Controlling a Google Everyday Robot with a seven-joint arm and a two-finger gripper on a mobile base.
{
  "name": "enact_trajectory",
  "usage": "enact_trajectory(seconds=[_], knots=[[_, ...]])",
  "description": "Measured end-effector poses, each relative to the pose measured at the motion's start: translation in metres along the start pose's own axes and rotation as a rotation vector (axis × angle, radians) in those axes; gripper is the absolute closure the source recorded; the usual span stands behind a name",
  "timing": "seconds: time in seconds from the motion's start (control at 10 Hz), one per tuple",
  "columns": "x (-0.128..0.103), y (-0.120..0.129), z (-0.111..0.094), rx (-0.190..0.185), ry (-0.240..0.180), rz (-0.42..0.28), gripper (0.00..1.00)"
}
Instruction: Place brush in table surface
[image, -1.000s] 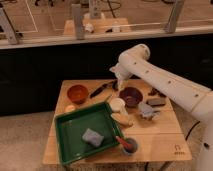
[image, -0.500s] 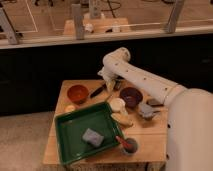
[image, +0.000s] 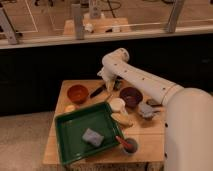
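The brush (image: 98, 91) lies flat on the light wooden tabletop (image: 148, 136), in the far left part of it. Its black handle runs on a slant from near left to far right. Its head end is too small to make out. It sits just right of an orange-brown bowl (image: 77, 93), close to the bowl's rim, though I cannot tell whether they touch.

The gripper (image: 110, 85) hangs well above the tabletop, in view across the brush's far right part. The jaws stand apart and nothing is clamped between them. Whether a finger touches the brush cannot be told. The white arm (image: 145, 82) rises from the gripper to a bent joint above the tabletop's far edge. From there it slopes down to the right into the robot's broad white body, which fills the near right corner of the view.

Right of the gripper stands a dark maroon bowl (image: 131, 96). A small white round cup (image: 117, 104) sits just in front of it. A grey lumpy thing (image: 146, 110) lies to the right of the cup, and a pale yellowish oblong thing (image: 122, 119) lies nearer the front.

A green rectangular tray (image: 75, 145) takes up the near left of the tabletop, turned at an angle. A grey sponge (image: 92, 137) lies inside it. At the tray's near right corner stands a small cup (image: 130, 146) with a red-orange utensil leaning in it. A small pale round thing (image: 70, 108) lies between the tray and the orange-brown bowl.
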Motion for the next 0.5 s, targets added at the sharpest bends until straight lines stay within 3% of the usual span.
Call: enact_trajectory(seconds=[0.2,0.5], knots=[[0.001,-0.003,0.002,0.001,-0.006,-0.006,0.20],[0.011,-0.014,0.037,-0.028,-0.005,-0.026,0.20]])
